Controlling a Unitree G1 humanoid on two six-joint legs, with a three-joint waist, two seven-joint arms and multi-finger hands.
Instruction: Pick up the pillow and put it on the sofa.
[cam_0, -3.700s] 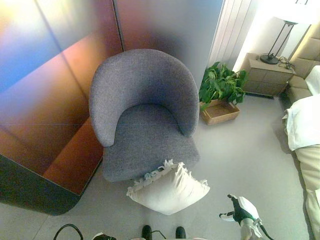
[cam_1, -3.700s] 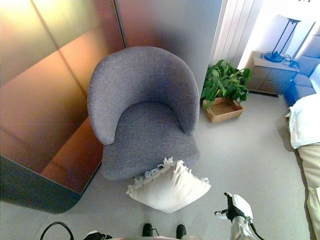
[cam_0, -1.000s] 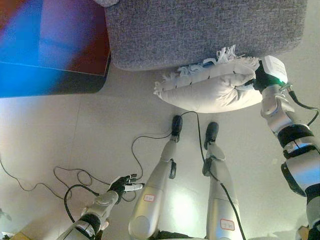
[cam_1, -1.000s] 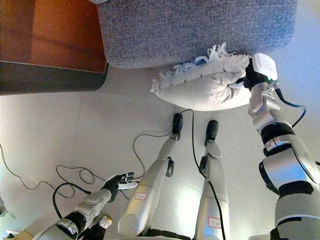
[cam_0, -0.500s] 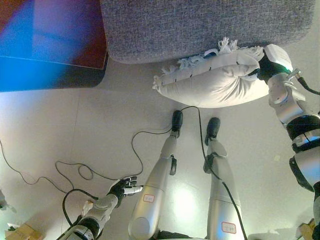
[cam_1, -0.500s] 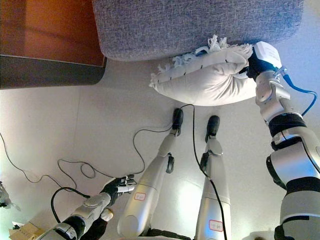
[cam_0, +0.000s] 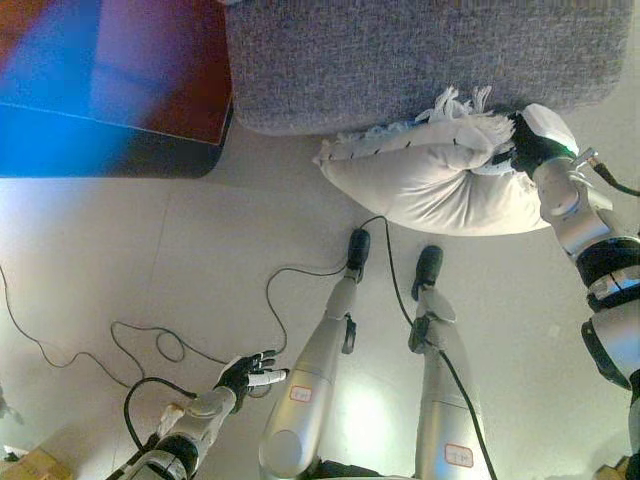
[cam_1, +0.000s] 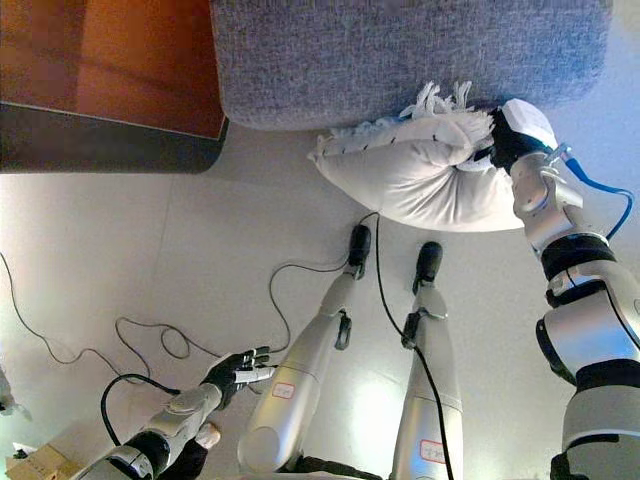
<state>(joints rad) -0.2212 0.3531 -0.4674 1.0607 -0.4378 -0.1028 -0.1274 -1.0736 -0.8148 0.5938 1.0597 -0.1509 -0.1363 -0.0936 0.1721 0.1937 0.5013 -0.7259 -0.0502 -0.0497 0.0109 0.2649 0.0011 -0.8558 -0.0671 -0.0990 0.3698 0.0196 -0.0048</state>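
The pillow (cam_0: 440, 180) lies against the lower front edge of the grey armchair (cam_0: 420, 55), its underside just over the pale floor (cam_0: 150, 260); whether it touches the floor cannot be told. It is a plump, cream-white cushion of soft cloth, sagging into deep folds near its right end, with a frayed white fringe (cam_0: 455, 102) along the top seam and a line of dark stitches below it.

The right hand (cam_0: 525, 145) is at the pillow's upper right corner, dark fingers curled into the cloth and pinching it, so the fabric bunches around them. The arm runs down the right side of the view.

The left hand (cam_0: 250, 374) hangs low at the lower left, well apart from the pillow, fingers loosely spread with white tips showing, holding nothing.

The armchair is covered in coarse, speckled grey woven fabric with a rounded front edge. To its left stands a smooth, glossy reddish-brown panel (cam_1: 130, 60) with a dark base. The floor is smooth and light, with faint straight joint lines. A small cardboard box (cam_1: 35, 462) shows at the bottom left corner.
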